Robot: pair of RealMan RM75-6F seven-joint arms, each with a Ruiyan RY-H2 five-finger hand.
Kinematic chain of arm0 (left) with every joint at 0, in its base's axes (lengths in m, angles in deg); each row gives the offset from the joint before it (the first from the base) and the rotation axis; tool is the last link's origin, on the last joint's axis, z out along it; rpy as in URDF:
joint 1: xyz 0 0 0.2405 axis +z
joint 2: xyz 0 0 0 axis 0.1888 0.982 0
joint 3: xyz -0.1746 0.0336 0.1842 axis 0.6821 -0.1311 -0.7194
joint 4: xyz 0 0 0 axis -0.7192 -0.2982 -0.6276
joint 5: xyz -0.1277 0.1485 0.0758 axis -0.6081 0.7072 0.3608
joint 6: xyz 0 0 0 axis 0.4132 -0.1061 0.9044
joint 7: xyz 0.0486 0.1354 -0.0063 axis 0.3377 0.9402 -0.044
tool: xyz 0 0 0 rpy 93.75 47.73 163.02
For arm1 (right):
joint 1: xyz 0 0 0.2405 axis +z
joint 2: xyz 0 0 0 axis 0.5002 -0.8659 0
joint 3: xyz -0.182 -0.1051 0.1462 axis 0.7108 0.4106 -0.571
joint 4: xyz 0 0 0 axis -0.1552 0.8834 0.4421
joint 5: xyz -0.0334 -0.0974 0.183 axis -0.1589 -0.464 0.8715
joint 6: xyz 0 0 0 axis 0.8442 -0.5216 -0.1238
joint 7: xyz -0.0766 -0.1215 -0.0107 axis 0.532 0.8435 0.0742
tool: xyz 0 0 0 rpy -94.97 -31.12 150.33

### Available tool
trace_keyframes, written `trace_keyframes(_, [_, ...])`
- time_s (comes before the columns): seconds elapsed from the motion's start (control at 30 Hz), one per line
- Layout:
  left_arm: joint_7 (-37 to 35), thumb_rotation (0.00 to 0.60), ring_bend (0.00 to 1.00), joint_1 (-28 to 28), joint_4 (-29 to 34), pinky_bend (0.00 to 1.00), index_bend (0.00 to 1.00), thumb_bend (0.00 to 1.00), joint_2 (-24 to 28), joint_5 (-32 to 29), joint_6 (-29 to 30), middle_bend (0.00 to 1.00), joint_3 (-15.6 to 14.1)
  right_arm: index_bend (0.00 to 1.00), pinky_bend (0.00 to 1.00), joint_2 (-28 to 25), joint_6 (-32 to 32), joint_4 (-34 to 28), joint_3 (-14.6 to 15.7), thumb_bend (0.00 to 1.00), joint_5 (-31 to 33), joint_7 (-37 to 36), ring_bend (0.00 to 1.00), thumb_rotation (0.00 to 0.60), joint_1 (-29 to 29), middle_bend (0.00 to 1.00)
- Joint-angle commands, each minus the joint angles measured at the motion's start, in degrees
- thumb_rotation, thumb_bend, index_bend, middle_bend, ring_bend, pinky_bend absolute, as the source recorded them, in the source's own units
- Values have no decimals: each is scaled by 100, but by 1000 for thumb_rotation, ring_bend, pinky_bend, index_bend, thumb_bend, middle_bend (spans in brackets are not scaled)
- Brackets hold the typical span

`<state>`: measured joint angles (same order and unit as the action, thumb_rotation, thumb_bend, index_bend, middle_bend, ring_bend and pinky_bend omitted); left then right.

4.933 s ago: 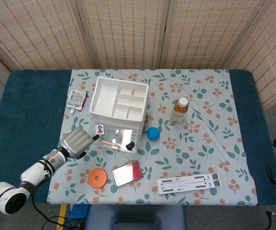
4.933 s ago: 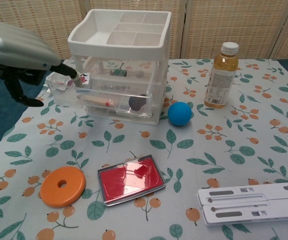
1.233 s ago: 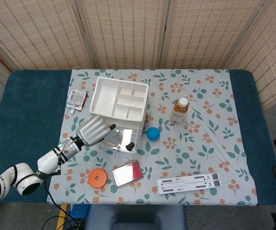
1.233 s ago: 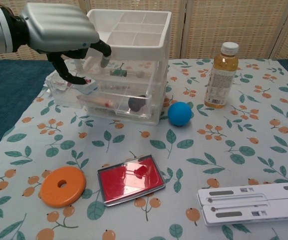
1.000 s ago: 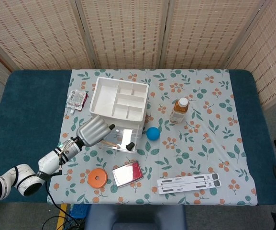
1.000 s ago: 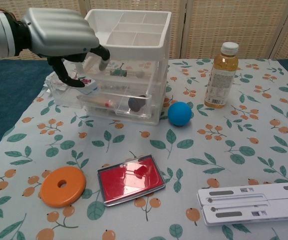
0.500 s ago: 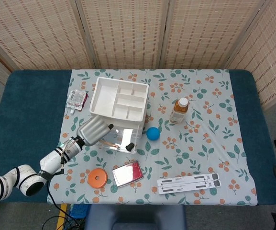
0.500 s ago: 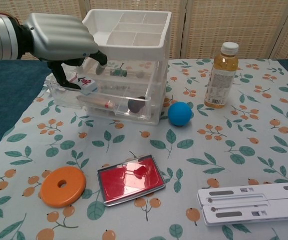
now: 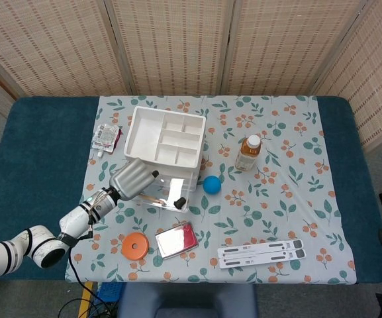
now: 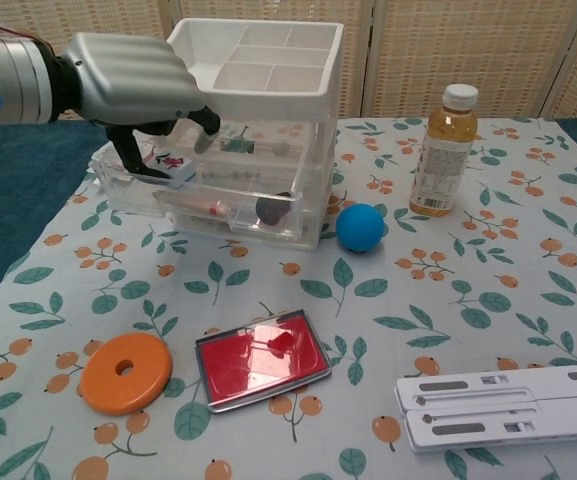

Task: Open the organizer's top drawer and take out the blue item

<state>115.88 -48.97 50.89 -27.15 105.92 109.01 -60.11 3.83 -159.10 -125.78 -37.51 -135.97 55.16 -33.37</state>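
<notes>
Since the earlier frames the left robot hand (image 10: 138,85) has swung in from the far left of the chest view and now sits over the pulled-out clear drawer (image 10: 133,178) at the upper left of the organizer (image 10: 243,130), fingers (image 10: 203,125) curled down into it. Whether they pinch anything I cannot tell; a small white tile with red marks (image 10: 173,165) lies just under them in the drawer. In the head view the same robot hand (image 9: 132,179) lies against the organizer's (image 9: 164,139) lower left corner.

No blue item shows inside the clear drawers. The only blue thing on the cloth-covered surface (image 10: 488,300) is a ball, just right of the organizer, and I cannot say whether it is the task's item. The right robot hand is partly in view at the right edge of the head view.

Further out stand a juice bottle (image 10: 440,150) at the upper right, an orange ring (image 10: 125,372) and a red flat case (image 10: 261,358) at the lower left, and a white folding stand (image 10: 503,405) at the lower right.

The likely risks: the curled fingers snag the drawer's wall and drag the light organizer, or they close on the tile instead of the wanted object.
</notes>
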Motion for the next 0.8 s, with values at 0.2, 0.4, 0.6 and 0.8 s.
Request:
trace_keyframes(0.2, [-8, 600, 1000, -50, -156, 1000, 407, 228, -98, -60, -52, 978, -7, 48, 99, -1, 7, 9, -6, 408, 27, -5, 112, 600, -7, 213])
trace_keyframes(0.4, [26, 600, 1000, -73, -161, 1000, 446, 228, -119, -96, -53, 980, -19, 48, 99, 6, 18, 20, -10, 408, 28, -15, 112, 600, 0, 213])
trace_keyframes(0.6, [26, 600, 1000, -100, -175, 1000, 485, 229, -156, -102, -52, 987, -24, 48, 99, 5, 1, 28, -17, 408, 38, -24, 112, 600, -12, 213])
trace_keyframes(0.8, [20, 600, 1000, -134, -195, 1000, 493, 229, -182, -135, -72, 989, -19, 48, 99, 7, -3, 29, -21, 408, 46, -27, 112, 600, -18, 213])
